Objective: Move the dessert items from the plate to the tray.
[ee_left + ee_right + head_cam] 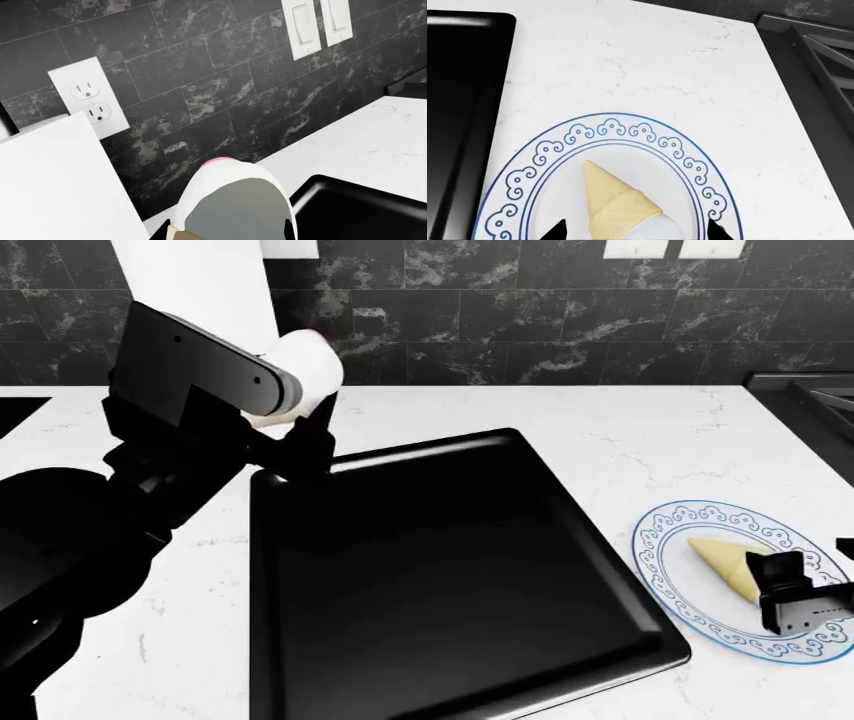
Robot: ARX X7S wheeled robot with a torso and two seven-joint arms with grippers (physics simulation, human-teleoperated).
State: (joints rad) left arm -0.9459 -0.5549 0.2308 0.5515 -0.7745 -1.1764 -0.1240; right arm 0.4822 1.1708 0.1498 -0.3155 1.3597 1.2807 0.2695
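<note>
Left pincer (pixel 300 435) holds white-scooped cone (pixel 304 375) (seemingly).

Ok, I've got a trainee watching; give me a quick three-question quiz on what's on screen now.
1. True or false: the tray already has a cone lying in it.
2. How many cones lie on the plate?
3. Which gripper hovers over the plate: A left, B right?

Key:
1. False; the tray is bare.
2. One cone; the other cone is up at the left gripper.
3. B, the right gripper.
</note>
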